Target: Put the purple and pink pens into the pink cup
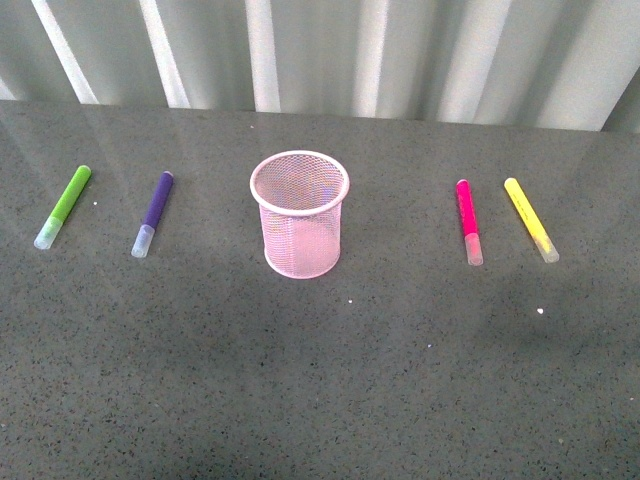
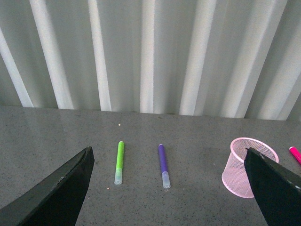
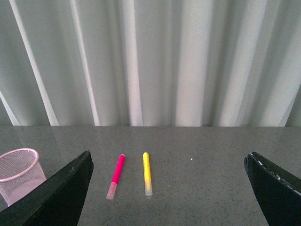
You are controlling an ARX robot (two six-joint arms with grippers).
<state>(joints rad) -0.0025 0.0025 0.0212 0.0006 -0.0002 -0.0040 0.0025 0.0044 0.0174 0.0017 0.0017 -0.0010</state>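
The pink cup [image 1: 300,214] stands upright and empty at the table's middle. It also shows in the left wrist view [image 2: 248,166] and the right wrist view [image 3: 18,169]. The purple pen [image 1: 153,213] lies flat to its left, also in the left wrist view [image 2: 163,165]. The pink pen [image 1: 468,221] lies flat to its right, also in the right wrist view [image 3: 116,175]. Neither arm shows in the front view. My left gripper [image 2: 171,188] is open and empty, well back from the purple pen. My right gripper [image 3: 171,190] is open and empty, back from the pink pen.
A lime-green marker [image 1: 64,205] lies left of the purple pen. A yellow marker [image 1: 531,219] lies right of the pink pen. The dark grey table [image 1: 320,380] ends at a white corrugated wall [image 1: 320,50] behind.
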